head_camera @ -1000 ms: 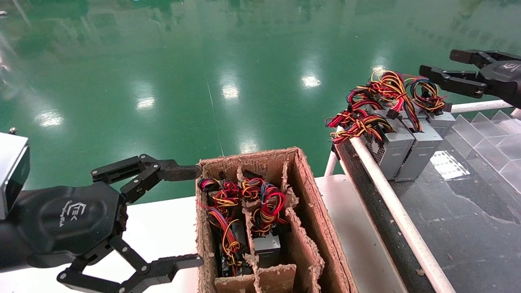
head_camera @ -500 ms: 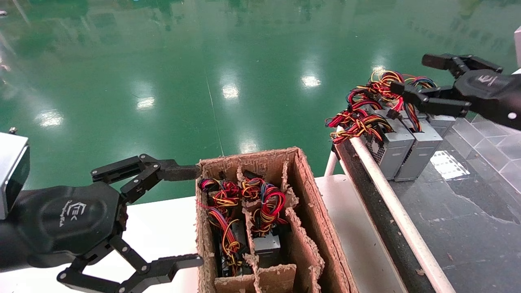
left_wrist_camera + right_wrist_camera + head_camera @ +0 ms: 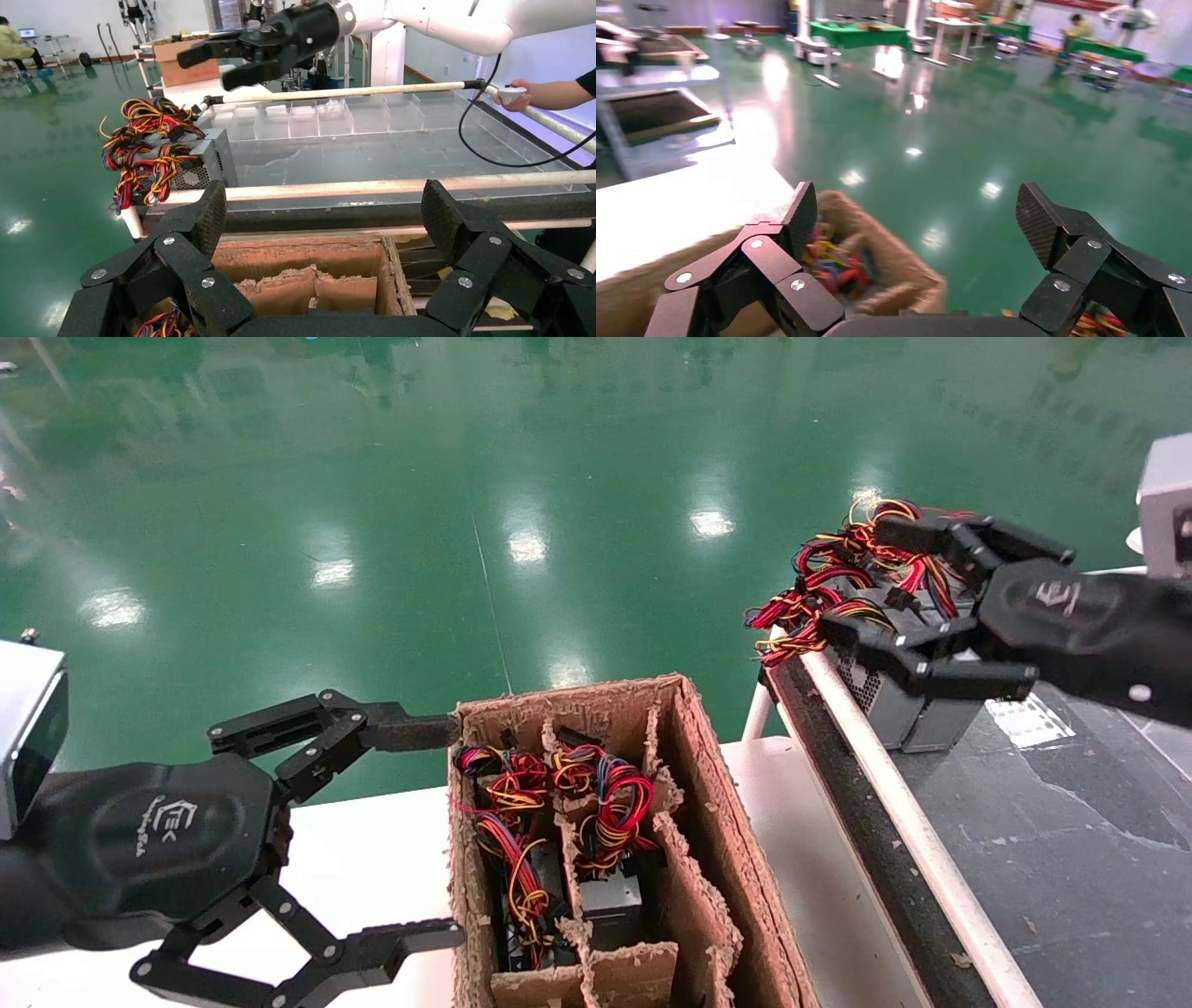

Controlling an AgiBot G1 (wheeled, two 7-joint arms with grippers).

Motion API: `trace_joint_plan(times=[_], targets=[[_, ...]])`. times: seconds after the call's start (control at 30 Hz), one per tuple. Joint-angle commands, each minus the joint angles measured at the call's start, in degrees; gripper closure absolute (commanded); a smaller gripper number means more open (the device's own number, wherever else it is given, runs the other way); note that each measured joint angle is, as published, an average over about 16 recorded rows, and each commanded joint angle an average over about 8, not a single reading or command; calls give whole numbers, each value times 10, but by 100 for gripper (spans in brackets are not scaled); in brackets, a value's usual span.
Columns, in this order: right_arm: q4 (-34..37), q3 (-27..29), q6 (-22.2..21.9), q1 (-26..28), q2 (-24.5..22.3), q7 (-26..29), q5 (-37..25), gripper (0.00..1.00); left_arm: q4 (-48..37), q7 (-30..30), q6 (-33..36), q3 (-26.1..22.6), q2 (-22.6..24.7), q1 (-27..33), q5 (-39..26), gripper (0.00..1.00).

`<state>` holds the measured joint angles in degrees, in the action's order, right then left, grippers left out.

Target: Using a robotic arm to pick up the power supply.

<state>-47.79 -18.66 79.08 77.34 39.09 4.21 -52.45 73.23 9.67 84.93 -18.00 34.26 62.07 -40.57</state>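
Note:
Several grey power supplies point(image 3: 892, 699) with looped red, yellow and black wires point(image 3: 812, 609) stand at the far end of the black conveyor. My right gripper point(image 3: 859, 579) hangs open just over them, one finger above the wire bundles and one across the boxes' tops, gripping nothing. The left wrist view shows the same power supplies point(image 3: 205, 156) with the right gripper point(image 3: 232, 57) above them. My left gripper point(image 3: 450, 831) is open beside the cardboard box point(image 3: 717, 822), whose compartments hold more wired units point(image 3: 610, 901).
The box sits on a white table point(image 3: 372, 859). A white rail point(image 3: 894, 803) edges the conveyor. Clear plastic dividers point(image 3: 316, 119) line the belt's far side. A person's hand point(image 3: 516, 95) holds a cabled controller beyond the belt. Green floor lies past the table.
My right gripper has swung in from the far right, leftward, until its open fingers are over the power supplies. The left arm has not moved.

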Motion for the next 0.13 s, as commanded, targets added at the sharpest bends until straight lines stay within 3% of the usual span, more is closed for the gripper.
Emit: trace_joint_plan(times=[0.03, 0.13], targets=[[-43, 4, 11, -26, -7, 11, 18, 0, 0, 0, 0, 0, 0, 0, 0, 0], [-62, 6, 16, -38, -10, 16, 25, 0, 0, 0, 0, 0, 0, 0, 0, 0]])
